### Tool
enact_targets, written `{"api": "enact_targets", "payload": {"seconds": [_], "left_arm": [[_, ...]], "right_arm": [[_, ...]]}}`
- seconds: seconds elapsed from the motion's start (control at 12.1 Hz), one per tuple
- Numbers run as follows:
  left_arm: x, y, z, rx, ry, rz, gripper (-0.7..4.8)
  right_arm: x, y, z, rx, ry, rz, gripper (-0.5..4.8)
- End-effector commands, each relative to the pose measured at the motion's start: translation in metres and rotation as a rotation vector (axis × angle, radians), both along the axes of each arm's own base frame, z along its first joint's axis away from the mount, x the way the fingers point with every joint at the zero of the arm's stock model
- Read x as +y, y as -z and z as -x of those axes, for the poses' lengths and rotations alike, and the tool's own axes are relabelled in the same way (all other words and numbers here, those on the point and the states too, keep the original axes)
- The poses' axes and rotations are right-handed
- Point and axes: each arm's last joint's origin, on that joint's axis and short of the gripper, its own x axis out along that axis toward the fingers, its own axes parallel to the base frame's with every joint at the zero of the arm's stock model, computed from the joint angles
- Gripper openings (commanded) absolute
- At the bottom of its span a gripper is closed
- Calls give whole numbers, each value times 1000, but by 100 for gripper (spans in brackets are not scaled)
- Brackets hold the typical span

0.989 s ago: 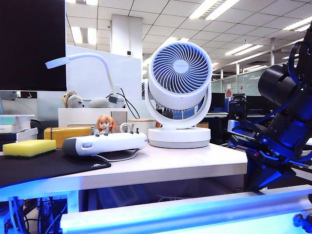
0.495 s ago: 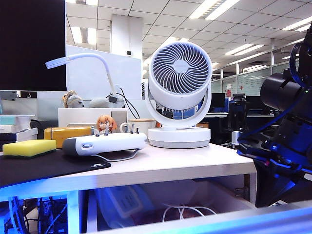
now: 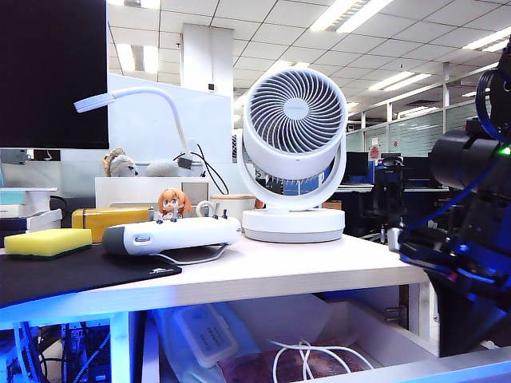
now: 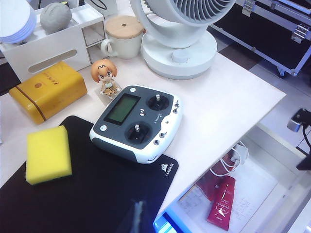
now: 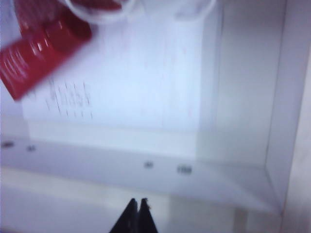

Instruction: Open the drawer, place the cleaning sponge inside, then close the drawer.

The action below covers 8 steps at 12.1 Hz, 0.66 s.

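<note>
The drawer [image 3: 435, 369] stands pulled out under the desk, its pale front panel low at the right of the exterior view. Inside it lie papers, a white cable and a red tube [image 4: 222, 202]. The cleaning sponge [image 3: 48, 242], yellow with a green base, rests on the black mat [image 4: 97, 194] at the desk's left, also seen as the sponge [image 4: 47, 154] in the left wrist view. My left gripper [image 4: 138, 218] hovers shut over the mat, apart from the sponge. My right gripper [image 5: 137, 206] is shut and empty just above the drawer's front wall [image 5: 97, 160]. The right arm [image 3: 467, 239] stands at the far right.
A white and grey remote controller [image 4: 138, 121] sits beside the sponge, half on the mat. Behind it stand a small figurine [image 4: 106, 77], a golden-yellow case [image 4: 48, 90], a lidded mug [image 4: 121, 34], a white organiser [image 4: 48, 43] and a big white fan [image 3: 294, 152].
The drawer has slid further out toward the camera, its front panel sinking low in the exterior view and baring the contents. The right arm drew back to the right with it.
</note>
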Motion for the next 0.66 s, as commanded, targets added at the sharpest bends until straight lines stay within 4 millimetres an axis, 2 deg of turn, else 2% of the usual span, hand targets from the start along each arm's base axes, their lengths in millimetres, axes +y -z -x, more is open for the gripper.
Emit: {"api": "enact_targets", "payload": {"seconds": [0.08, 0.33, 0.41, 0.66], "left_arm": [[0, -3, 0, -19, 0, 0, -5], [0, -3, 0, -20, 0, 0, -5], [0, -3, 0, -20, -1, 0, -5], [1, -3, 0, -22, -34, -10, -5]], "right_arm": [[-1, 0, 4, 34, -15, 24, -5], [0, -8, 3, -15, -26, 20, -5], [1, -26, -1, -122, -27, -12, -5], [7, -99, -16, -420, -72, -177, -5]]}}
